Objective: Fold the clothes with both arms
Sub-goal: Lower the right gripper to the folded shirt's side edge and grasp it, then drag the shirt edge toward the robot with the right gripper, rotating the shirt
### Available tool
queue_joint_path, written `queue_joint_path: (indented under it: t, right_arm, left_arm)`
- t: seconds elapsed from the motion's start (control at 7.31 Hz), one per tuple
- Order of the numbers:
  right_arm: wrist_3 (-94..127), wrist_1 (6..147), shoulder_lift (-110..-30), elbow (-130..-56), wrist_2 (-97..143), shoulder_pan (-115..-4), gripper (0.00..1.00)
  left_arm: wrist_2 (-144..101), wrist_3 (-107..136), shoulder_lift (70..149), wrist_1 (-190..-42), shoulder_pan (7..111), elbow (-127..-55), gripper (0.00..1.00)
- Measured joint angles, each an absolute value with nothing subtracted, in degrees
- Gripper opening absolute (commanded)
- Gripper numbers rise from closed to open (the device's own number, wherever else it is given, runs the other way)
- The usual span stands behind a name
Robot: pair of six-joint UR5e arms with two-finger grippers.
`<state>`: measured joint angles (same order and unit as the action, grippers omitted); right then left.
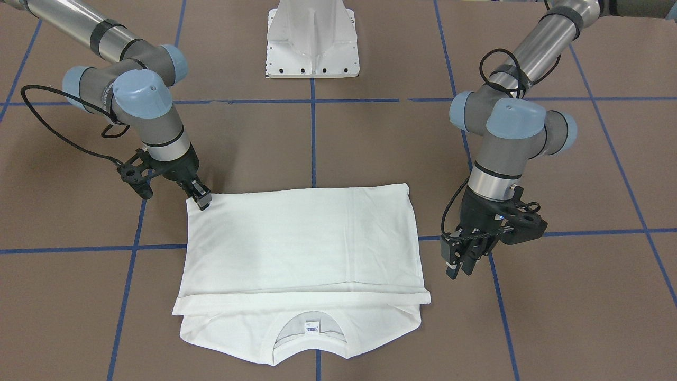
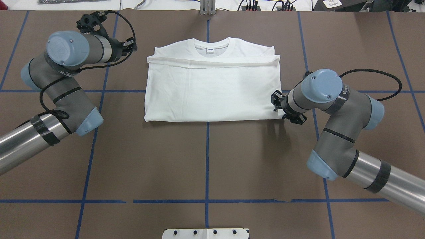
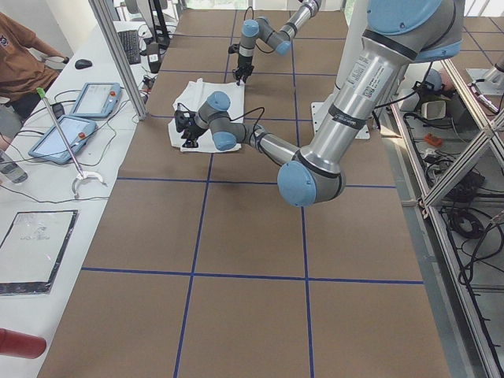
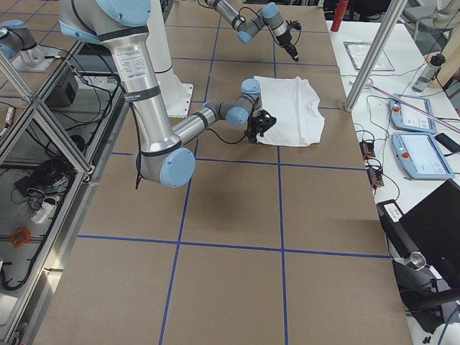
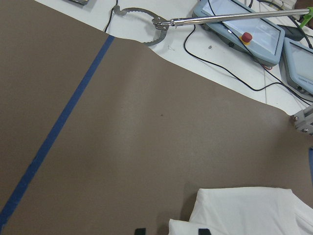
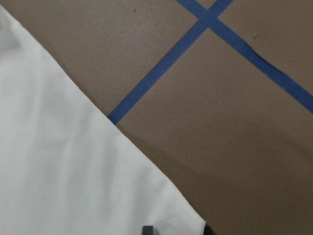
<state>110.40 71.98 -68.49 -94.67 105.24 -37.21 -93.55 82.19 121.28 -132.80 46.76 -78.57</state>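
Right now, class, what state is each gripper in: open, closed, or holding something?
Left gripper: open, holding nothing, beside the shirt.
Right gripper: open, fingertips at the shirt's corner, not clamped on it.

I am working in a robotics lab: a brown table (image 5: 146,137) crossed by blue tape lines (image 5: 63,117) is stretching under my left fingers (image 1: 451,263). Control tablets (image 5: 239,22) with red stop buttons are lying just beyond them on a side bench (image 3: 39,220), where a person (image 3: 20,55) is sitting by a metal post (image 3: 120,59).
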Motion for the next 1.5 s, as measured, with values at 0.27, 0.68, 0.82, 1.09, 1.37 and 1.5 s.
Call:
queue_joint_path:
  t: [0.27,0.68,0.82,1.09,1.37,1.5]
  right_arm:
    - [110.2,72.0,-68.5,-95.0,105.5,-37.5,0.0]
    - [110.4,82.6,-71.2,-106.3,108.4,-36.1,0.0]
    - [110.3,88.9,-73.5,-112.5,110.6,-33.1,0.0]
    - [110.3,100.9,-77.3,-122.7,114.8,-24.5,0.0]
    - [110.4,109.2,-79.1,-127.5,118.8,-15.1,0.99]
    - [110.4,110.3,-80.2,-128.1,119.2,-11.6,1.0]
  left_arm:
    - [-93.5,82.2,121.0,-132.8,46.8,-78.8,0.46]
    - [-93.9,82.3,120.6,-132.3,46.6,-82.1,0.46]
    - [-95.0,82.5,119.6,-131.5,46.3,-85.4,0.46]
    - [-100.3,83.7,115.5,-128.1,45.4,-95.4,0.47]
    - [-103.9,89.5,113.6,-123.4,41.8,-103.4,0.52]
    - [-104.4,93.4,113.4,-121.2,39.1,-105.7,0.6]
